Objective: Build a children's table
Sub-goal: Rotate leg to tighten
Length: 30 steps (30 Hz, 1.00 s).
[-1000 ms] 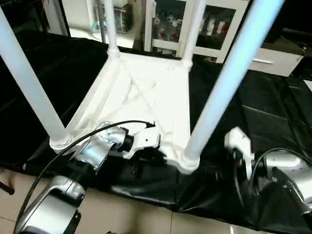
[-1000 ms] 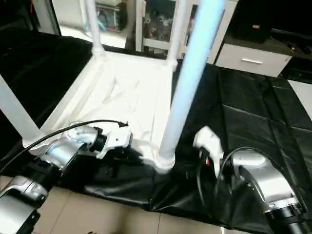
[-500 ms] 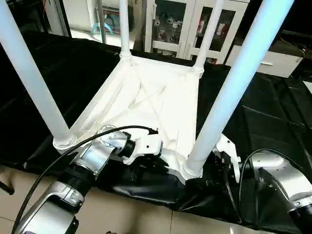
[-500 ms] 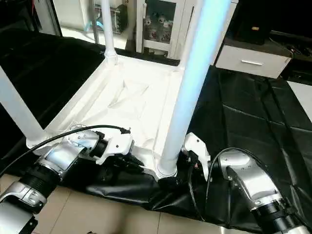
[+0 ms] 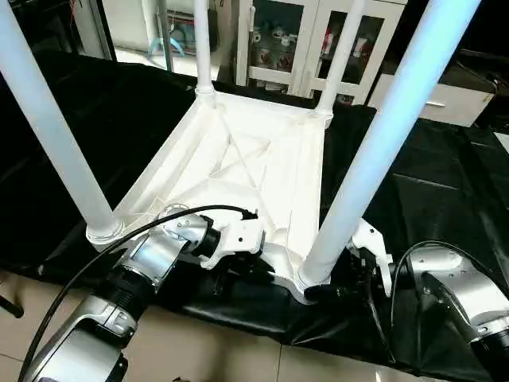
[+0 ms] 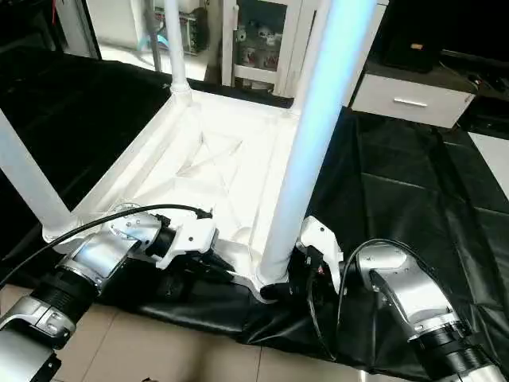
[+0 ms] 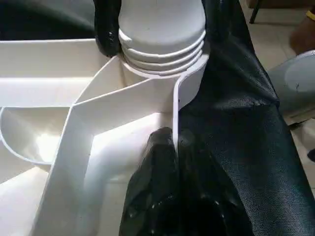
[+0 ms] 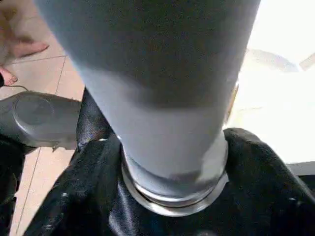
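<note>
The left gripper [image 7: 172, 142] is pinching the tabletop [image 5: 254, 159] rim tight, while the right gripper [image 6: 298, 274] is straddling the leg [image 5: 374, 159], grip unclear; squeeze squarely.

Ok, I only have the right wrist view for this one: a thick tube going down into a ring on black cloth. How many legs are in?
Observer: Four legs stand upright in the corners of the upside-down tabletop; the one in your view is the near right leg.
Operator: And the left gripper?
Observer: The left gripper is shut on the thin near edge wall of the tabletop, close to that leg.
</note>
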Tool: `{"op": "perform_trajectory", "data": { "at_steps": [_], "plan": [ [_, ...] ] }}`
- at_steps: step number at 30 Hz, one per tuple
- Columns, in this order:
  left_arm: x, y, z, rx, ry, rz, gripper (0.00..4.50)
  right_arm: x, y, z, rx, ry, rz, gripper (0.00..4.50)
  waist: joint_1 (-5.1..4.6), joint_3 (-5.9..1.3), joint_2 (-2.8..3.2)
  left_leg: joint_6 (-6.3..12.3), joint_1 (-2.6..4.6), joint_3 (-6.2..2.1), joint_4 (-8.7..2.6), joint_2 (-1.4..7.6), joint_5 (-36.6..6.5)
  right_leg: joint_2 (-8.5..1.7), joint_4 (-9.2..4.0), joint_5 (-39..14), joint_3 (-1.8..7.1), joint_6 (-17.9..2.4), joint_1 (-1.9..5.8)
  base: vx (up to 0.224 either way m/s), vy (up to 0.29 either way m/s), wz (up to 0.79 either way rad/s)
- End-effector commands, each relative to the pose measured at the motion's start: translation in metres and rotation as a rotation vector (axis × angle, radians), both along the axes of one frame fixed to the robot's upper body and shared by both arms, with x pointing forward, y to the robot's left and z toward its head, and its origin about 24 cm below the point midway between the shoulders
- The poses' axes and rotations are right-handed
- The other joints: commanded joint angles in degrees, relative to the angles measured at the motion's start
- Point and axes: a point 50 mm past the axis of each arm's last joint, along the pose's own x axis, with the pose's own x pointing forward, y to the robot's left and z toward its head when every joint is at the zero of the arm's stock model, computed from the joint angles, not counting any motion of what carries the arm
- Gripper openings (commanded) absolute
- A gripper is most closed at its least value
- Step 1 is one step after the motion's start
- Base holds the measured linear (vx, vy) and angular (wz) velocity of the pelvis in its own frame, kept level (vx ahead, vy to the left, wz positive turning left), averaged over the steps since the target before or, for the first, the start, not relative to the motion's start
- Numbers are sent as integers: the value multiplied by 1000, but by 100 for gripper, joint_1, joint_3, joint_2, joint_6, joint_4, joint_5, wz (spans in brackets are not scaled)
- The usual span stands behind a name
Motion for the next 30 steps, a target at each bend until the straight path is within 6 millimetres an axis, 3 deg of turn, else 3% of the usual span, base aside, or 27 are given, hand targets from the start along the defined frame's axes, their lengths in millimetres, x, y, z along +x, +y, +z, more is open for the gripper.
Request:
{"op": "perform_trajectory", "data": {
  "at_steps": [1,5,6,10,11,12,13,15,16,17,18,19,21,22,24,27,28,30],
  "plan": [
    [-5,-10,-3,-8,11,-46,0,-1,3,1,10,-2,37,287,-25,-341,-13,386,12,12,-397,88,-1058,-86,-270,-739,117,-1450,338,0,0,0],
    [-7,-11,-4,-23,26,-41,0,-1,3,-3,39,2,-5,273,-17,-344,-9,402,14,12,-392,86,-1025,-88,-261,-706,116,-1465,338,0,0,0],
    [-7,-11,-4,-23,25,-38,0,-1,4,-4,41,1,-11,272,-19,-343,-36,409,7,11,-393,86,-1016,-90,-262,-711,115,-1464,342,0,0,0],
    [1,-14,-5,-42,-6,59,0,9,9,-14,56,-27,-202,271,-35,-320,-19,319,8,3,-420,87,-1257,-92,-306,-1097,115,-1364,323,0,0,0],
    [6,-18,-5,-52,-19,118,0,15,11,-19,38,-38,-301,270,-86,-264,6,145,10,-14,-470,73,-1743,-93,-413,-1937,95,-1129,290,0,0,0],
    [9,-20,-6,-52,-19,154,0,19,11,-22,24,-44,-362,270,-140,-267,12,-26,28,-51,-479,55,-1990,-103,-455,-2506,79,-910,283,-53,-5,-3],
    [13,-25,-6,-68,-11,210,0,25,12,-25,28,-41,-462,270,-171,-271,4,-74,37,-68,-485,53,-2074,-107,-480,-2689,67,-829,275,-54,0,-5],
    [20,-34,-6,-86,-5,294,0,34,13,-28,41,-28,-613,269,-305,-273,2,-146,-15,-123,-487,4,-2139,-100,-527,-3120,40,-578,274,-56,1,-6],
    [20,-34,-6,-86,-5,294,0,34,13,-28,41,-28,-613,269,-305,-273,2,-146,-15,-123,-487,4,-2139,-100,-527,-3120,40,-578,274,-50,1,-9],
    [29,-42,-6,-91,-27,401,0,43,17,-32,43,-17,-746,269,-353,-285,-2,-135,-39,-164,-487,-12,-2071,-98,-564,-3212,7,-491,300,-50,1,-9],
    [37,-47,-4,-102,-52,498,0,48,21,-34,33,-21,-829,269,-363,-280,11,-119,-26,-163,-486,-12,-2089,-97,-584,-3243,3,-478,279,0,0,0],
    [38,-47,-4,-103,-55,513,0,49,21,-34,31,-22,-841,269,-380,-292,21,-116,-4,-168,-471,-24,-2094,-92,-605,-3212,-11,-496,254,0,0,0],
    [52,-55,0,-117,-103,705,0,61,31,-37,-6,-54,-1001,268,-391,-299,32,-111,-35,-177,-480,-27,-2040,-92,-593,-3062,-25,-544,279,0,0,0],
    [54,-56,1,-118,-108,722,0,62,32,-37,-10,-58,-1016,268,-402,-307,7,-124,-39,-180,-482,-23,-1987,-87,-582,-2968,-30,-563,297,0,0,0],
    [61,-61,5,-118,-161,801,0,68,43,-39,-37,-79,-1104,268,-422,-317,34,-50,-33,-144,-477,-33,-1862,-79,-563,-2509,6,-746,261,0,0,0],
    [65,-66,10,-129,-223,843,0,72,60,-40,-61,-105,-1128,267,-431,-340,19,4,-53,-131,-474,-35,-1635,-67,-502,-2039,21,-895,306,0,0,0],
    [67,-70,13,-144,-252,849,0,75,76,-37,-12,-116,-1101,267,-421,-356,10,98,-37,-100,-452,-30,-1504,-70,-481,-1731,37,-1007,301,0,0,0],
    [66,-70,13,-148,-258,833,0,76,85,-30,60,-125,-1063,266,-402,-366,3,229,-42,-83,-440,-23,-1288,-72,-439,-1375,39,-1134,331,28,-2,2]
  ]
}}
